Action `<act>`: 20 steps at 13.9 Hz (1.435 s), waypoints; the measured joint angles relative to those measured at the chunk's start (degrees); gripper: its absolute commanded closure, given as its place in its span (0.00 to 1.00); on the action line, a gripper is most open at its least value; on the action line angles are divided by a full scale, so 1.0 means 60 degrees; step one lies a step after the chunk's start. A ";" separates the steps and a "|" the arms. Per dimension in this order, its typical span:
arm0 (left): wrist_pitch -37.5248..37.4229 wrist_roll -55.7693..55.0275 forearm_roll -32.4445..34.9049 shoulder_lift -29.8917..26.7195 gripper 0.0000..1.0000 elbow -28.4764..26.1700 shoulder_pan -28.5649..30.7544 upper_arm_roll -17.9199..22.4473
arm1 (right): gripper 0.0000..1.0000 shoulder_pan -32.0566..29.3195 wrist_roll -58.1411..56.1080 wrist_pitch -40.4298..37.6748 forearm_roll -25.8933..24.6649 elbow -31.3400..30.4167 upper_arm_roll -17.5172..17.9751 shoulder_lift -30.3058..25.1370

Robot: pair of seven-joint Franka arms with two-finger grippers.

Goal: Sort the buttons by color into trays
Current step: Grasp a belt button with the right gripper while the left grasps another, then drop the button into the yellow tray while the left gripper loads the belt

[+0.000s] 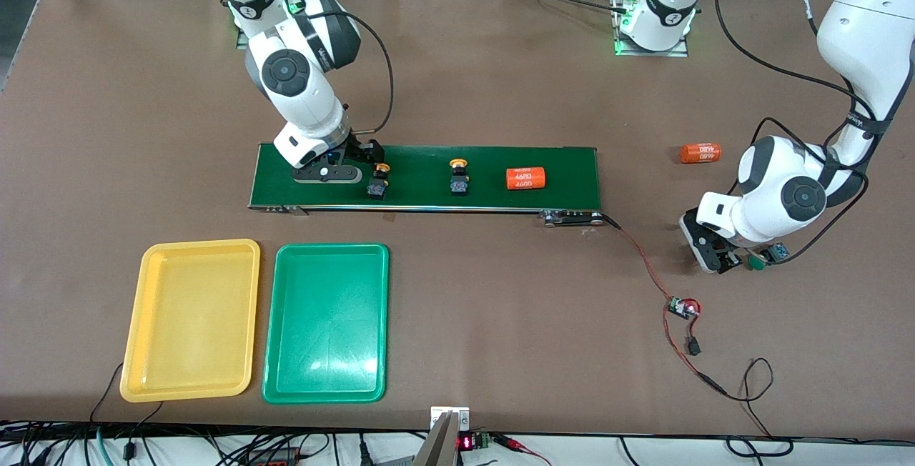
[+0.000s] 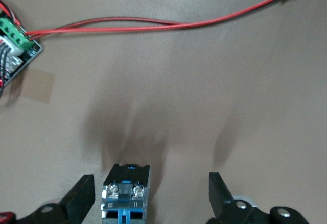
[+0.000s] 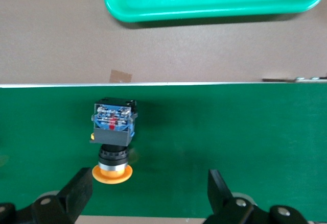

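Observation:
Two yellow-capped buttons lie on the dark green conveyor belt (image 1: pixel 572 173): one (image 1: pixel 377 181) at my right gripper (image 1: pixel 367 159), one (image 1: pixel 458 179) mid-belt. In the right wrist view the first button (image 3: pixel 113 134) lies with its cap close to one finger, and the right gripper (image 3: pixel 149 193) is open around the cap, not touching it. A green-capped button (image 1: pixel 756 261) lies on the table at my left gripper (image 1: pixel 740 260). Its black-and-blue body (image 2: pixel 126 196) sits between the open fingers of the left gripper (image 2: pixel 150 198). The other green-capped button is out of view. The yellow tray (image 1: pixel 193 316) and green tray (image 1: pixel 329 323) are empty.
An orange cylinder (image 1: pixel 525 178) lies on the belt; another (image 1: pixel 700 153) lies on the table toward the left arm's end. A small circuit board (image 1: pixel 683 307) with red wires (image 2: pixel 153 27) lies near the left gripper. The green tray's rim (image 3: pixel 204 9) shows past the belt edge.

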 measured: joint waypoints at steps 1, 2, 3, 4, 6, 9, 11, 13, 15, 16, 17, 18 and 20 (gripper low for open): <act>0.0000 0.0014 0.0001 0.0013 0.42 0.0000 0.0002 0.0020 | 0.00 0.0027 0.0017 0.0002 -0.0001 0.0059 0.0000 0.0102; 0.0000 0.0084 0.0001 0.0020 0.62 0.0000 0.0002 0.0039 | 0.00 0.0046 0.0030 0.0004 -0.0001 0.0134 0.0000 0.0197; 0.0000 0.0197 0.0001 0.0023 0.82 0.0000 0.0002 0.0052 | 0.00 0.0054 0.0039 0.0004 -0.0001 0.0221 0.0000 0.0307; 0.0000 0.0275 0.0001 0.0026 0.93 0.0000 0.0002 0.0056 | 0.03 0.0054 0.0044 0.0005 -0.0001 0.0322 -0.0001 0.0438; 0.0000 0.0376 0.0003 0.0017 0.99 0.0016 0.0001 0.0057 | 0.19 0.0054 0.0053 0.0008 -0.0025 0.0563 -0.0003 0.0761; -0.0077 0.0624 0.0013 -0.0214 1.00 0.0039 -0.0089 -0.0065 | 0.70 0.0036 0.0107 0.0212 -0.0544 0.0826 -0.0061 0.1248; -0.0663 0.0621 -0.0066 -0.0631 1.00 0.0025 -0.0632 -0.0303 | 0.97 0.0004 0.0116 0.0388 -0.0688 0.0883 -0.0120 0.1479; -0.1300 0.0057 -0.0921 -0.1170 1.00 0.0014 -0.1485 -0.0422 | 1.00 -0.0016 0.0122 0.0395 -0.0693 0.0928 -0.0158 0.1501; -0.1729 -0.1018 -0.2132 -0.1630 1.00 -0.0021 -0.2236 -0.0444 | 1.00 -0.0167 0.0118 0.0280 -0.0721 0.1209 -0.0204 0.1491; -0.1801 -0.1749 -0.2495 -0.1783 1.00 -0.0047 -0.2569 -0.0448 | 1.00 -0.0416 -0.0004 -0.0167 -0.0803 0.1623 -0.0225 0.1467; -0.1815 -0.2579 -0.2661 -0.1871 1.00 -0.0067 -0.2896 -0.0456 | 1.00 -0.0783 -0.0445 -0.1005 -0.0877 0.2318 -0.0245 0.1436; -0.1829 -0.3503 -0.2703 -0.1918 1.00 -0.0076 -0.3231 -0.0467 | 1.00 -0.1249 -0.1217 -0.2012 -0.0880 0.3201 -0.0265 0.1410; -0.1983 -0.5489 -0.2716 -0.1983 1.00 -0.0080 -0.3966 -0.0487 | 1.00 -0.2443 -0.3145 -0.3475 -0.0855 0.4807 -0.0305 0.1414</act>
